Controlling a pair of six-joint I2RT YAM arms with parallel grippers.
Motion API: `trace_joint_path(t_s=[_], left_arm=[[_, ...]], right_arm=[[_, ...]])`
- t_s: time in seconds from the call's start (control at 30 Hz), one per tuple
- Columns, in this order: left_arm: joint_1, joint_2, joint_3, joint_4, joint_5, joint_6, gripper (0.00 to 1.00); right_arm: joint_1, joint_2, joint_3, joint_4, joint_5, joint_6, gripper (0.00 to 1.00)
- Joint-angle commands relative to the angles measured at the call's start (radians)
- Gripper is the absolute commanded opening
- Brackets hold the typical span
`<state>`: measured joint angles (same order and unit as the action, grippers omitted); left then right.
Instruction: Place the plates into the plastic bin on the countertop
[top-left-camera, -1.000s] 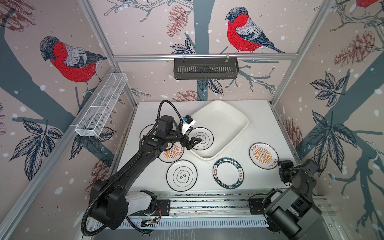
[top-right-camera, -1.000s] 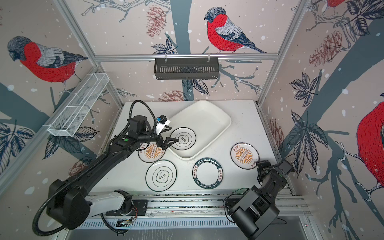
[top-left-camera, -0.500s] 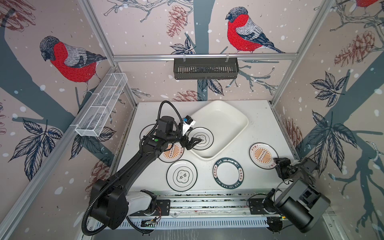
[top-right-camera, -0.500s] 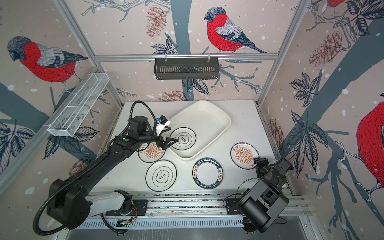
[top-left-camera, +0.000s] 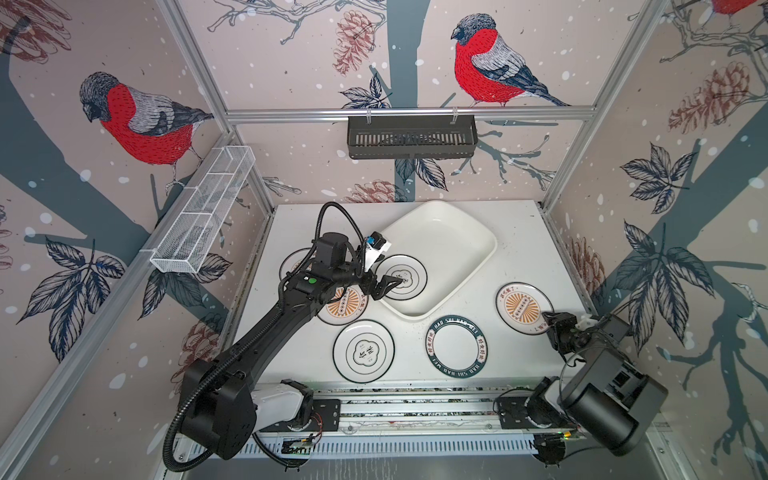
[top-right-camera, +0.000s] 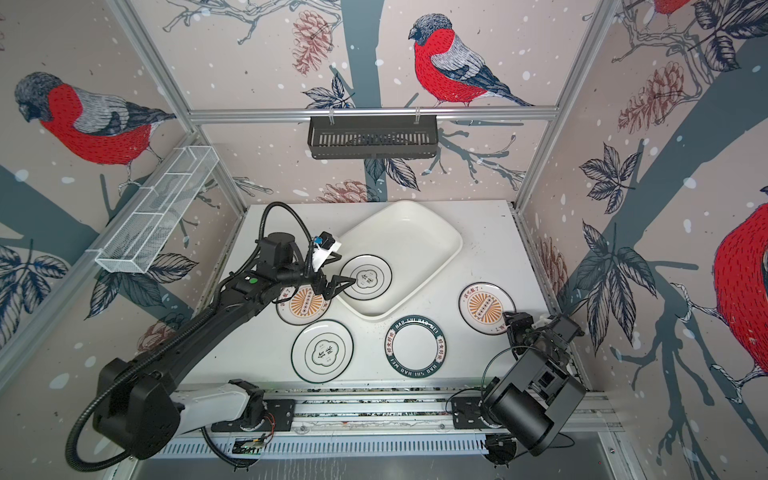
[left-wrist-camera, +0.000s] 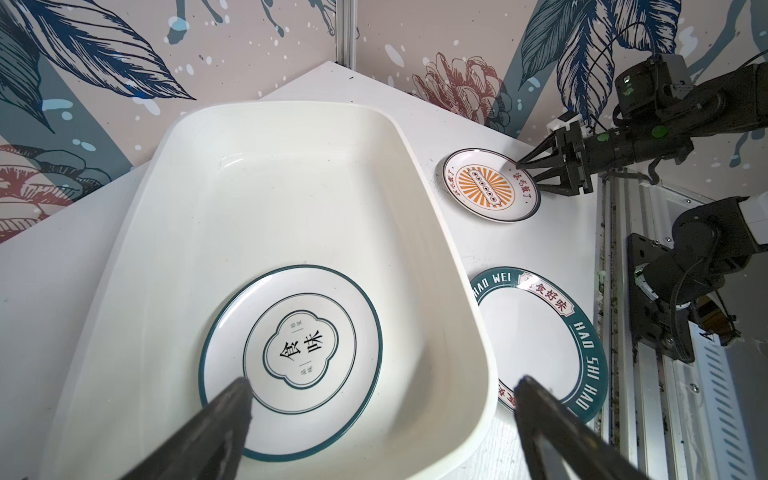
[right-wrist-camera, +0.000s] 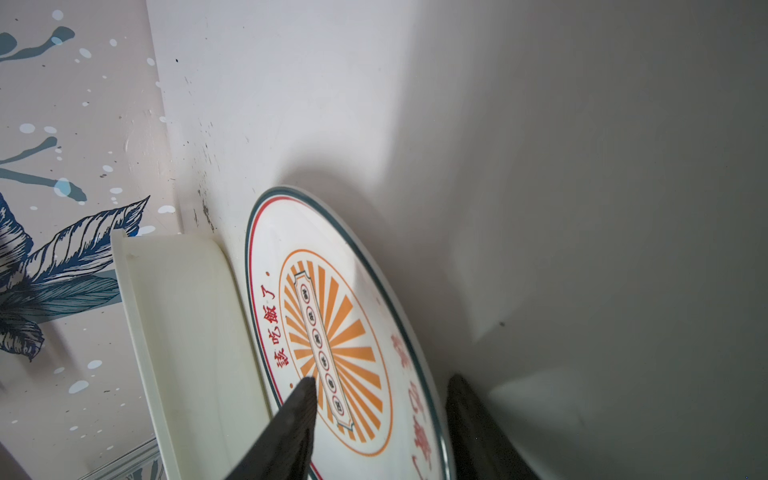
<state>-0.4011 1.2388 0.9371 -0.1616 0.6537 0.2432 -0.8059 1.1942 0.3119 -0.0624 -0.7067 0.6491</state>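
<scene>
Progress so far looks like one down. In both top views the binned plate (top-left-camera: 401, 277) lies flat inside the plastic bin (top-left-camera: 484, 243). The left gripper (top-left-camera: 384, 286) hangs over it, jaws wide apart and empty.

Five plates sit out on the countertop (top-left-camera: 515, 249): right sunburst plate (top-left-camera: 521, 307), green-rimmed plate (top-left-camera: 456, 347), loose emblem plate (top-left-camera: 363, 351), left sunburst plate (top-left-camera: 353, 309) partly under the left arm, and a hidden plate (top-left-camera: 292, 266) mostly behind it. I can't spot a seventh.

Left wrist view: fingers (left-wrist-camera: 232, 407) spread, nothing between them.

Right wrist view: right gripper (right-wrist-camera: 382, 378) is partly spread, straddling the right sunburst plate's rim, not pinching yet I'd say.
</scene>
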Motion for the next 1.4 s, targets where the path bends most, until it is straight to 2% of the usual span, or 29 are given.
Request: trace_joint_path(t_s=[0.0, 0.23, 0.7, 1.17, 1.37], left_arm=[[-0.001, -0.002, -0.005, 0.056, 0.015, 0.011, 0.97], [-0.001, -0.002, -0.012, 0.064, 0.015, 0.009, 0.97], [-0.001, 0.005, -0.033, 0.086, 0.021, 0.016, 0.97], [-0.002, 0.003, -0.037, 0.093, 0.024, 0.007, 0.97], [-0.001, 0.002, -0.034, 0.09, 0.024, 0.008, 0.97]], right_arm=[[0.005, 0.015, -0.008, -0.026, 0.013, -0.003, 0.51], [0.005, 0.054, -0.032, 0.048, -0.026, 0.0, 0.41], [-0.007, 0.12, -0.084, 0.197, -0.076, 0.024, 0.35], [-0.035, 0.191, -0.134, 0.333, -0.111, 0.048, 0.21], [-0.045, 0.209, -0.151, 0.381, -0.133, 0.058, 0.11]])
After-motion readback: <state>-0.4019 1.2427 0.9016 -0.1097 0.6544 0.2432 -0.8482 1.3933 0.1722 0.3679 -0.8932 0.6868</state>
